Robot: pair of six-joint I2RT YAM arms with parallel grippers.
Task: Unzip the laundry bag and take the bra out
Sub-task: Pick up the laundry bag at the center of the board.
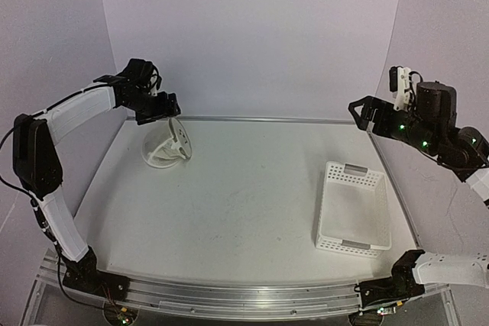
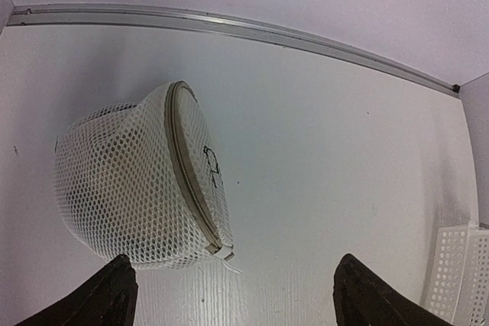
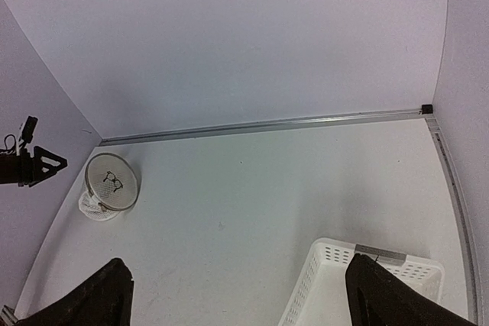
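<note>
Upper left in the top view, the left gripper (image 1: 162, 110) hangs just above the bag (image 1: 164, 147), fingers wide apart and empty, seemingly lined up for the zip. The bag lies zipped on its side, its pull (image 2: 222, 253) at the low rim nearest those fingers; a bra shows faintly through the mesh. Lower right sits a basket (image 1: 352, 208). Upper right, the right gripper (image 1: 365, 113) is raised well clear, wide and empty, probably waiting.

White perforated basket (image 1: 353, 211) (grey-tabbed ends) on white table (image 1: 244, 196)
</note>
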